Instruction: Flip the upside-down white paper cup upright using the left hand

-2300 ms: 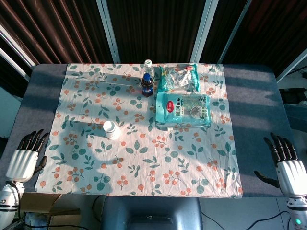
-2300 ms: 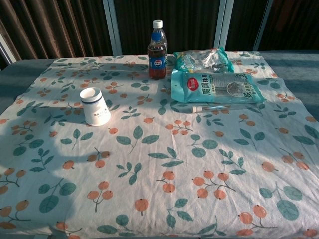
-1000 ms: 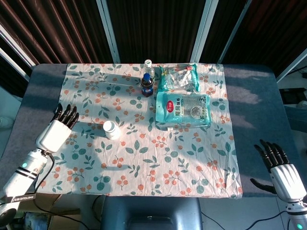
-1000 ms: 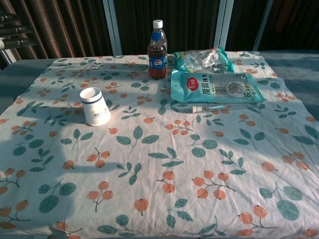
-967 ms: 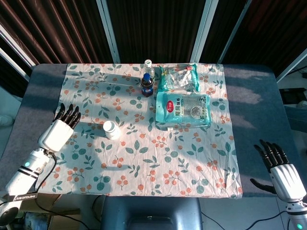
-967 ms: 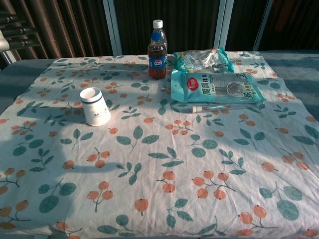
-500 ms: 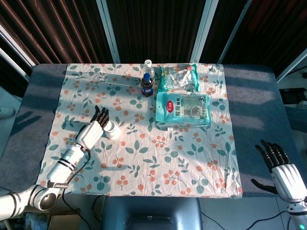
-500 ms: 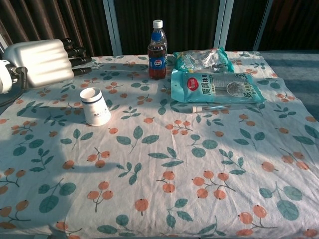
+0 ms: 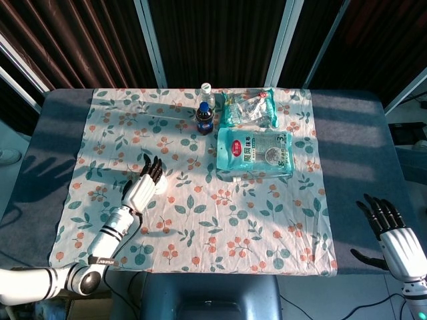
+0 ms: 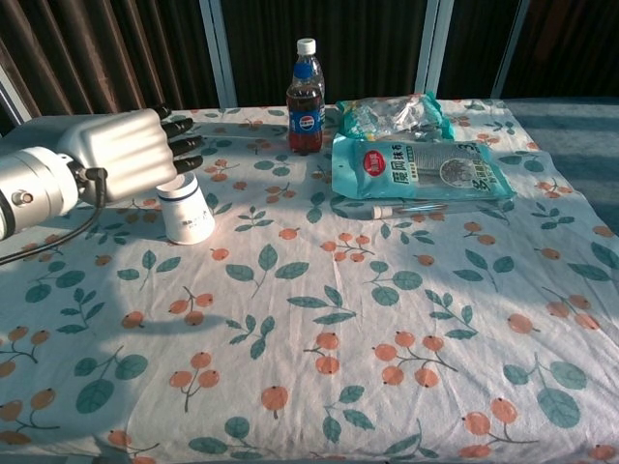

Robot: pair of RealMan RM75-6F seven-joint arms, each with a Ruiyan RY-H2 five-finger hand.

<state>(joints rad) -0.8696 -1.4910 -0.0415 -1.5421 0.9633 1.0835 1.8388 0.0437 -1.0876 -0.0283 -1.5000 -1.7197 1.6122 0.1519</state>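
Left hand (image 10: pixel 121 153): fingers extended and apart, holding nothing, poised directly above the white paper cup (image 10: pixel 187 213); from the chest view we cannot tell whether it touches the cup's upturned base. In the head view it covers most of the cup.

White paper cup: upside down on the floral tablecloth (image 10: pixel 319 319), base up, dark band near the top. All places below are reckoned from it.

Cola bottle (image 10: pixel 305 97): upright, beyond the cup and to the right, well apart.

Teal packets (image 10: pixel 416 166): two, flat, further right than the bottle.

Right hand (image 9: pixel 399 243): fingers spread, holding nothing, far right of the cup, off the cloth's edge.

Hazards, as we judge them:
- A light, empty cup may skid or tip if the fingers close unevenly or strike one wall first.
- Thin paper could crush under a firm squeeze.
- Loose cloth may bunch beneath a dragged rim.
- A wide turning arc could send the cup rolling toward the bottle.
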